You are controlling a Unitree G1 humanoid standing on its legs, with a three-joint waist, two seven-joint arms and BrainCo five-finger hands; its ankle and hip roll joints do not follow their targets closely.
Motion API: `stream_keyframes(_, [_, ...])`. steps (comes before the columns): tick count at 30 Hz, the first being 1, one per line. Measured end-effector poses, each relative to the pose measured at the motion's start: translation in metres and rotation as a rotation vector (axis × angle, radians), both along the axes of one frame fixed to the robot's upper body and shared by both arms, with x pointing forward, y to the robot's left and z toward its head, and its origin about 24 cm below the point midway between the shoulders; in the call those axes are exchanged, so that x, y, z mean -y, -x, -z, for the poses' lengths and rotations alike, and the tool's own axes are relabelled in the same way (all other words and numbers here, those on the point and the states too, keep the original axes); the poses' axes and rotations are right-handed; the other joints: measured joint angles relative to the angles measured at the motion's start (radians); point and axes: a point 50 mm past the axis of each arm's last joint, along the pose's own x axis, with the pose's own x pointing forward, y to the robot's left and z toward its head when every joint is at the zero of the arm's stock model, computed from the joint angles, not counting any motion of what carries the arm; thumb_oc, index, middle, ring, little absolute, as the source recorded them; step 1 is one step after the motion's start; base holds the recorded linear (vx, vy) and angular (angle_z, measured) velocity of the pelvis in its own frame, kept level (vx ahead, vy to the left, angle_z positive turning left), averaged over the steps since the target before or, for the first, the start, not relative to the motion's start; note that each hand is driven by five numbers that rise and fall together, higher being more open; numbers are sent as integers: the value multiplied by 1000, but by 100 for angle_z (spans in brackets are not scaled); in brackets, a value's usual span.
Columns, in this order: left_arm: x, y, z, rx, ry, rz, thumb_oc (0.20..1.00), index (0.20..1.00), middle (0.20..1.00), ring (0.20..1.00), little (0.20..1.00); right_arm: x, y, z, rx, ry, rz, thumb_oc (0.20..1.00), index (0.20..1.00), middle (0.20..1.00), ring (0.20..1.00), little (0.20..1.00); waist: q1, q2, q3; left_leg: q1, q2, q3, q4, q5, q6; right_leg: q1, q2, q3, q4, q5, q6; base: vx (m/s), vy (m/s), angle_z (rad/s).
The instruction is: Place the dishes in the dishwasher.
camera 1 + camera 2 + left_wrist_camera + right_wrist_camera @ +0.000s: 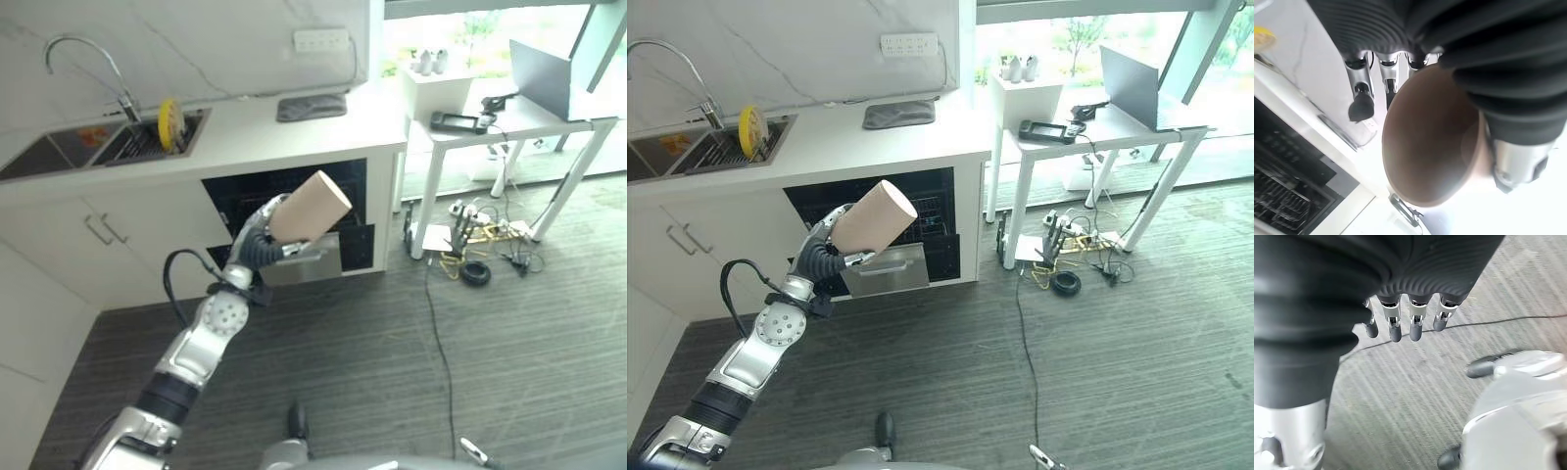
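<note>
Left eye view: a tan, smooth cylindrical cup (pixel 310 207) is gripped in the left hand (pixel 263 238), fingers curled round it, tilted in the air before the open black dishwasher (pixel 345 186) under the white counter (pixel 294 137). A yellow plate (pixel 170 124) stands in the sink rack. The right hand (pixel 1400 318) hangs over grey floor (pixel 1415 382), fingers relaxed.
</note>
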Motion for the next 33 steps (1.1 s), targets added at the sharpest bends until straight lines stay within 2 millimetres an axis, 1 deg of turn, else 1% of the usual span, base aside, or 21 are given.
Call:
stream_keyframes(1, [10,-2,5,-26,10,15,200,200,200,200,200,-5,2,2,1,-14,22,1000,1000,1000,1000,1000,-20,4,0,63,-37,-21,-55,0,34,-41,-32,-21,153,-14,20,365,350,31])
stream_keyframes(2, [22,-2,4,-24,-11,66,200,200,200,200,200,-19,12,6,-21,-50,30,1000,1000,1000,1000,1000,-40,14,3,162,-46,-53,-145,0,59,-135,-59,-33,417,-53,36,332,354,61])
stream_keyframes(3, [24,-8,-7,23,-25,73,200,200,200,200,200,-37,11,9,-5,-95,25,1000,1000,1000,1000,1000,-45,21,4,201,-57,-73,-144,-43,78,-251,-69,-14,425,-76,47,344,412,67])
stream_keyframes(5, [13,-13,-16,54,-48,34,200,200,200,200,200,-35,-5,5,61,-87,10,1000,1000,1000,1000,1000,-34,31,10,254,-83,-84,-144,-89,98,-470,-82,2,504,-52,59,270,387,58])
stream_keyframes(6, [10,-14,-13,43,-50,16,200,200,200,200,200,-36,-7,5,68,-87,8,1000,1000,1000,1000,1000,-27,24,6,307,-104,-81,-144,-108,79,-526,-75,0,498,62,33,201,346,48])
stream_keyframes(7, [9,-12,-6,16,-42,7,200,200,200,200,200,-33,-6,5,63,-77,9,1000,1000,1000,1000,1000,-17,39,-7,324,-99,-59,-98,-150,17,-531,-69,12,520,128,-3,190,378,49])
stream_keyframes(8, [10,-13,-7,19,-41,8,200,200,200,200,200,-35,-9,5,68,-78,11,1000,1000,1000,1000,1000,-16,8,0,240,-122,-49,37,-209,41,-518,-94,25,522,134,-8,146,335,32])
stream_keyframes(9, [12,-14,-11,34,-37,15,200,200,200,200,200,-32,-11,4,79,-70,26,1000,1000,1000,1000,1000,-12,15,-3,195,-142,-48,13,-222,123,-540,-92,38,567,139,4,109,275,33])
stream_keyframes(10, [14,-15,-14,44,-32,20,200,200,200,200,200,-26,-12,2,94,-53,49,1000,1000,1000,1000,1000,-18,34,1,159,-136,-53,-9,-205,170,-562,-82,38,622,141,21,71,170,-5])
stream_keyframes(11, [10,-13,-12,37,-46,12,200,200,200,200,200,-24,-11,3,90,-48,62,1000,1000,1000,1000,1000,-9,37,1,199,-140,-32,-30,-167,155,-583,-70,64,734,125,65,74,169,-10])
stream_keyframes(14, [7,-9,-8,24,-53,8,200,200,200,200,200,-25,-9,3,82,-49,32,1000,1000,1000,1000,1000,-13,29,-7,220,-137,-24,-16,-193,151,-619,-76,37,920,125,89,63,62,-13])
stream_keyframes(15, [5,-8,-6,16,-60,4,200,200,200,200,200,-26,-13,2,93,-51,23,1000,1000,1000,1000,1000,-12,34,-4,222,-135,-24,-23,-194,148,-619,-80,25,900,116,76,134,-150,-33])
stream_keyframes(17, [2,-9,-7,17,-72,0,200,200,200,200,200,-28,-29,-1,150,-56,-8,1000,1000,1000,1000,1000,-14,50,8,234,-124,-68,-37,-205,129,-601,-60,-6,647,56,52,133,-215,-32])
stream_keyframes(18, [3,-10,-8,21,-70,1,200,200,200,200,200,-28,-33,-2,156,-56,-15,1000,1000,1000,1000,1000,-22,49,9,235,-121,-69,-37,-205,129,-584,-55,-21,507,61,56,76,-190,1])
stream_keyframes(19, [4,-12,-10,28,-67,2,200,200,200,200,200,-28,-34,-1,145,-57,-17,1000,1000,1000,1000,1000,-33,29,18,254,-128,-71,-35,-210,122,-604,-70,-9,373,126,83,64,-191,21])
stream_keyframes(21, [5,-11,-8,22,-66,3,200,200,200,200,200,-26,-31,-1,130,-52,1,1000,1000,1000,1000,1000,-41,25,27,283,-125,-61,-44,-221,103,-616,-80,5,423,153,74,48,-169,39])
stream_keyframes(23, [6,-7,-8,32,-52,3,200,200,200,200,200,-25,-23,1,95,-44,13,1000,1000,1000,1000,1000,-21,46,23,304,-95,-18,-65,-226,95,-570,-55,-44,439,134,61,49,-142,35])
stream_keyframes(25, [5,-6,-10,39,-46,-7,200,200,200,200,200,-22,-23,1,86,-27,26,1000,1000,1000,1000,1000,3,40,19,312,-90,-19,-65,-234,82,-510,-37,-57,426,97,61,72,-147,0])
stream_keyframes(27, [0,-3,-9,34,-26,-37,200,200,200,200,200,-18,-23,1,67,0,32,1000,1000,1000,1000,1000,13,43,12,327,-88,-18,-51,-241,68,-390,-7,-49,230,107,-8,59,-178,-33])
stream_keyframes(31, [-2,2,-3,11,-30,-33,200,200,200,200,200,-17,-14,2,44,5,39,1000,1000,1000,1000,1000,12,9,-4,264,-67,-21,47,-261,25,-278,-7,-12,78,167,-50,21,-131,-30])
stream_keyframes(33, [2,3,-9,34,-20,-18,200,200,200,200,200,-9,-10,0,40,26,40,1000,1000,1000,1000,1000,2,33,-11,232,8,-23,-54,-151,4,-277,30,-11,72,166,-50,22,-124,-23])
